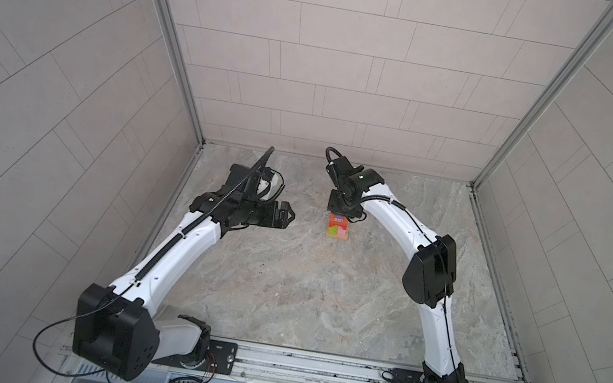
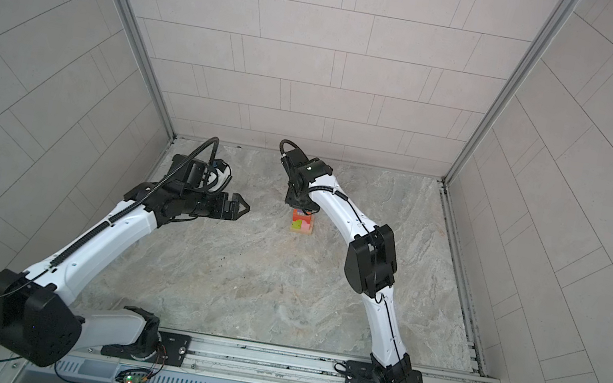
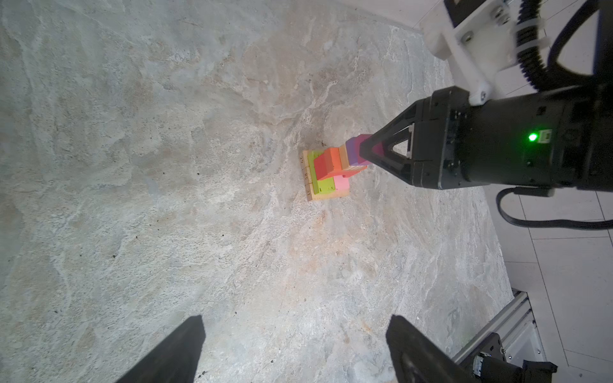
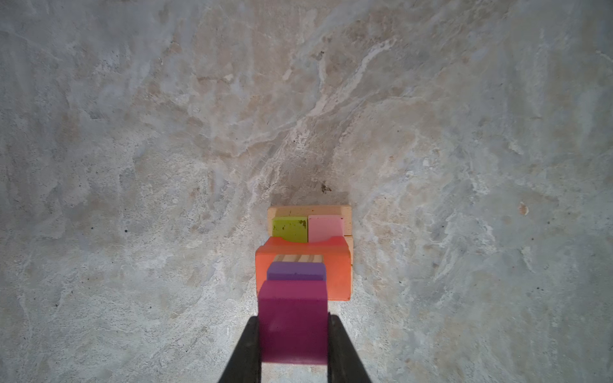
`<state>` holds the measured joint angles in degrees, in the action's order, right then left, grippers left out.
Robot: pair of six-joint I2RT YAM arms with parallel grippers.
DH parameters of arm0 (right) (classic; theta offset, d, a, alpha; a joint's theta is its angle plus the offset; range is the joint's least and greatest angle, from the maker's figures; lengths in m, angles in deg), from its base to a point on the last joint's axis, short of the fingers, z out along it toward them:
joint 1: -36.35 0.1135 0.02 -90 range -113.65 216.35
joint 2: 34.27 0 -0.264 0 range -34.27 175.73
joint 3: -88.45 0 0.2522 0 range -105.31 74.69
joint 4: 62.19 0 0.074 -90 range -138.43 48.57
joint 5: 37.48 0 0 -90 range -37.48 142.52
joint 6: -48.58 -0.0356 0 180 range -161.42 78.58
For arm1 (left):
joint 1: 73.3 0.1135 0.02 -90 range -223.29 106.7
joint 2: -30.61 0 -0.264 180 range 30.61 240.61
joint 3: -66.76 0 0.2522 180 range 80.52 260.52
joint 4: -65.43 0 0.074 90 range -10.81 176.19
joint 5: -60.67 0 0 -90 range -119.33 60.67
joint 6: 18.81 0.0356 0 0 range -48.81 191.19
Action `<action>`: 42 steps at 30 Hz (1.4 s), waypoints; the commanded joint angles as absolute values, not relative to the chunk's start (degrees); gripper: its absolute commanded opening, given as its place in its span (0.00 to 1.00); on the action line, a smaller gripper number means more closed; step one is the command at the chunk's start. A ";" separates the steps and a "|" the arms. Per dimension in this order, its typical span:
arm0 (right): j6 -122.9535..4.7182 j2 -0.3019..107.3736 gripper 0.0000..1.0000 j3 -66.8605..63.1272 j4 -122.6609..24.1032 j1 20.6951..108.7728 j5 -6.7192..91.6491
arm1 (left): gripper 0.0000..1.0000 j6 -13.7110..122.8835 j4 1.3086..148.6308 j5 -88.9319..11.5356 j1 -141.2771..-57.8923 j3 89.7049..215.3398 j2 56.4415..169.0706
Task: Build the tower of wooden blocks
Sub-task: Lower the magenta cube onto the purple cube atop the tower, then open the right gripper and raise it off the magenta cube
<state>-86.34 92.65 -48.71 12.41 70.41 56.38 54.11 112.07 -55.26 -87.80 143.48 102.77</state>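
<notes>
The tower (image 1: 337, 229) stands on the marbled table (image 1: 320, 300); the right gripper (image 4: 293, 335), above it, clasps the magenta cube (image 4: 293, 318) at its tip. The left gripper (image 1: 287, 216) — jaws spread, empty — hangs well left of the tower.

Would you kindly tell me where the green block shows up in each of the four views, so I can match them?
In a top view: the green block sits near the middle, low on the tower.
In a top view: again near the middle.
Left wrist: just right of centre, on the tan base.
Right wrist: below centre.
Shared landmark: the pink block touches its side.
</notes>
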 commanded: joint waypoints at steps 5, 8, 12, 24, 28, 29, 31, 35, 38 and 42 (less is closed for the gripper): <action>-86.07 93.27 0.17 -48.36 13.71 70.31 56.88 | 0.93 54.15 111.89 -55.55 -87.62 142.90 101.79; -86.15 93.18 0.17 -48.51 13.85 70.30 57.06 | 0.93 54.23 111.88 -55.55 -87.63 142.89 101.79; -86.24 93.01 0.20 -48.54 13.97 70.30 57.48 | 0.93 54.23 111.89 -55.58 -87.63 142.88 101.76; -85.93 92.64 0.41 -48.80 14.06 70.29 57.94 | 0.93 54.20 111.87 -55.57 -87.64 142.90 101.76; -85.80 92.47 0.48 -48.89 13.95 70.31 57.78 | 0.93 54.23 111.88 -55.52 -87.63 142.89 101.78; -85.72 92.37 0.49 -48.96 13.96 70.29 57.76 | 0.93 54.23 111.87 -55.52 -87.62 142.88 101.78; -85.50 92.22 0.51 -48.98 13.82 70.36 57.59 | 0.93 54.23 111.88 -55.55 -87.63 142.87 101.73; -84.73 91.39 0.59 -49.06 13.55 70.32 57.44 | 0.93 54.23 111.88 -55.57 -87.66 142.92 101.82; -83.69 90.25 0.71 -48.83 13.45 70.50 57.97 | 0.93 54.25 111.80 -55.35 -87.63 142.84 102.00; -81.46 87.26 0.85 -47.49 13.12 70.77 60.04 | 0.93 54.96 112.20 -54.01 -87.68 143.08 102.42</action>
<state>-83.31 92.14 -48.40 12.26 70.48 57.29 54.16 112.10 -54.98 -87.80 143.48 102.77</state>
